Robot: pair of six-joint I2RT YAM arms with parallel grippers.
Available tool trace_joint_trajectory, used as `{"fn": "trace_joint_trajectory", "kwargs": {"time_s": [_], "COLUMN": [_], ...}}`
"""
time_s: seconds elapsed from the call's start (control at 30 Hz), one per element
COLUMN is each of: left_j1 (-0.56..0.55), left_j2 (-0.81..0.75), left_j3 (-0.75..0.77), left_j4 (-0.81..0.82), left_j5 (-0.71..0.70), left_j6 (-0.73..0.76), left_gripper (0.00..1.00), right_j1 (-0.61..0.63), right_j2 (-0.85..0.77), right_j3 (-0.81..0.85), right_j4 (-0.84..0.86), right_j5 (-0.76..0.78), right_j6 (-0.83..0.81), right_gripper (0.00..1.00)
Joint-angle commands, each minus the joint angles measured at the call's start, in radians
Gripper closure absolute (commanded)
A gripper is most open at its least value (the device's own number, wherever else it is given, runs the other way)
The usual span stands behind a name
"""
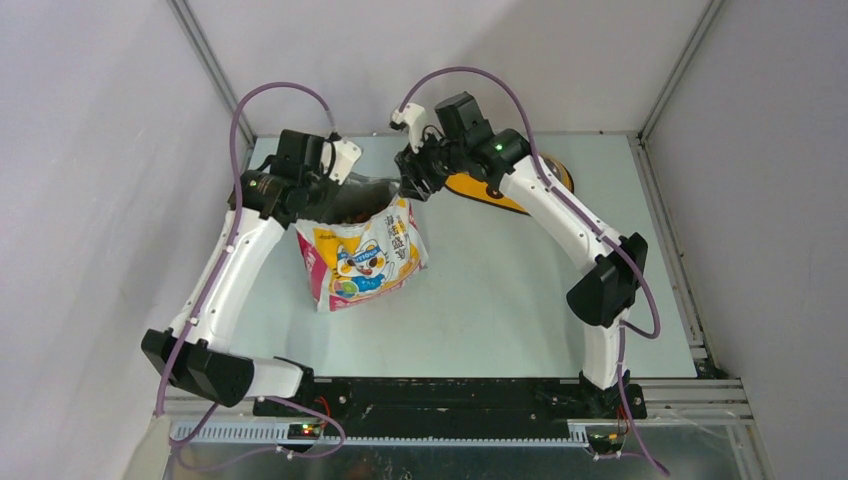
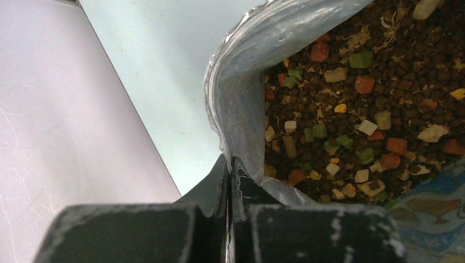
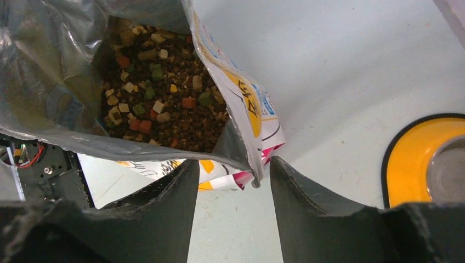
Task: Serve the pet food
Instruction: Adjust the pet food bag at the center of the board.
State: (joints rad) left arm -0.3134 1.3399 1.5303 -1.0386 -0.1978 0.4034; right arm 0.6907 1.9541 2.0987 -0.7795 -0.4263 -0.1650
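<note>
Top view: bag (image 1: pixel 365 262) stands on table (image 1: pixel 500 300), mouth open. Left gripper (image 1: pixel 328 192) at its left rim, right gripper (image 1: pixel 408 186) at its right rim. Yellow feeder (image 1: pixel 468 187) under right arm.

Left wrist: jaws pinched together on the bag's silvery rim. Pet food (image 2: pixel 356 109) lies inside bag.

Right wrist: jaws apart, straddling bag's corner edge.

White arm links (image 1: pixel 225 282), blk joints (image 1: pixel 605 285), purple cables (image 1: pixel 465 69), green LED (image 1: pixel 497 148)

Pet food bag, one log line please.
left gripper: shut on bag | right gripper: open, straddling bag rim | pet food: in bag
</note>
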Motion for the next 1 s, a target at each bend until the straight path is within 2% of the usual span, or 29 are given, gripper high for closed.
{"fn": "trace_joint_trajectory", "kwargs": {"time_s": [0.0,0.07,0.2,0.33,0.43,0.47,0.7,0.97], "left_j1": [0.005,0.006,0.006,0.006,0.006,0.006,0.006,0.013], "left_j2": [-0.009,-0.011,-0.010,-0.014,-0.012,-0.010,0.014,0.032], "left_j3": [0.034,0.060,0.137,0.198,0.221,0.229,0.285,0.405], "left_j4": [0.016,0.021,0.029,0.033,0.039,0.041,0.066,0.072], "left_j5": [-0.020,-0.032,-0.056,-0.053,-0.063,-0.072,-0.143,-0.183], "left_j6": [-0.005,-0.006,-0.011,-0.010,-0.002,-0.001,0.005,-0.006], "left_gripper": [0.99,1.00,1.00,1.00,1.00,1.00,1.00,1.00], "right_j1": [-0.010,-0.014,-0.015,-0.016,-0.023,-0.025,-0.045,-0.081], "right_j2": [-0.024,-0.022,-0.012,0.008,0.014,0.014,0.017,0.010], "right_j3": [-0.033,-0.036,-0.027,0.010,0.034,0.042,0.122,0.250], "right_j4": [0.061,0.073,0.089,0.067,0.057,0.053,0.063,0.118], "right_j5": [-0.070,-0.091,-0.115,-0.147,-0.179,-0.189,-0.208,-0.202], "right_j6": [-0.012,-0.024,-0.069,-0.119,-0.168,-0.179,-0.261,-0.188], "right_gripper": [0.47,0.49,0.60,0.85,0.93,0.99,1.00,1.00]}}
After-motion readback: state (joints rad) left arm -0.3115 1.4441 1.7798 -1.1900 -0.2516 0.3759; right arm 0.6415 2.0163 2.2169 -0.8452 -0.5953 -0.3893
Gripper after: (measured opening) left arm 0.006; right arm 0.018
